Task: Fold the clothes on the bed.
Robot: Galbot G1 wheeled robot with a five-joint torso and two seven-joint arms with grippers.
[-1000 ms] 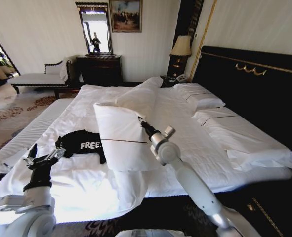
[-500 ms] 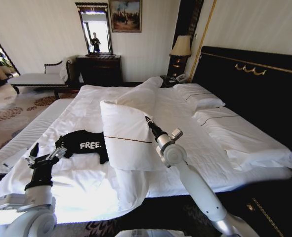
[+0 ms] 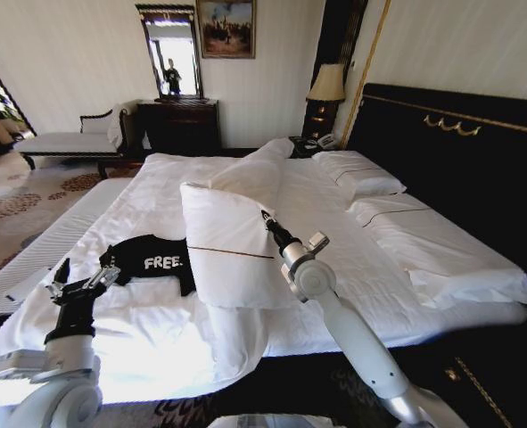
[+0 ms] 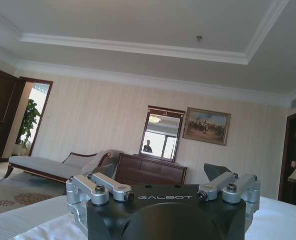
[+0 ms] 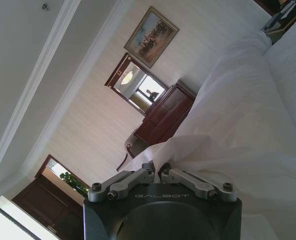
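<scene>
The T-shirt [image 3: 147,259] lies bunched on the near left part of the bed [image 3: 334,201], its white "FREE!" lettering facing up. Its right edge is tucked under the raised fold of duvet [image 3: 229,254].

The right gripper [image 3: 265,216] is closed on the edge of that duvet, with white cloth bunched between its fingers [image 5: 137,176] in the right wrist view, and it holds the fold up off the mattress. The left gripper [image 3: 78,283] hovers near the bed's front left corner, just short of the shirt, with fingers [image 4: 110,184] spread apart and nothing between them.

The main risk, as I judge it, is the duvet. If the pinch slips or lets go too soon, the fold could drop back over the shirt and bury its right side. If it pulls further, it might drag the shirt along, since the two overlap. The left gripper could also catch sheet together with shirt (both are soft and lie flat against each other), and a fold made from this crumpled state would come out lopsided.

The bedding is white, soft and rumpled, so it gives no firm backing to press against. Pillows [image 3: 358,172] sit at the black headboard [image 3: 459,143]. Beyond the bed stand a dark dresser [image 3: 179,123] with a mirror [image 3: 172,50] above it and a framed painting [image 3: 226,28] beside that. A lamp [image 3: 326,83] stands by the headboard, and a grey chaise [image 3: 67,140] sits on patterned carpet [image 3: 22,201].
</scene>
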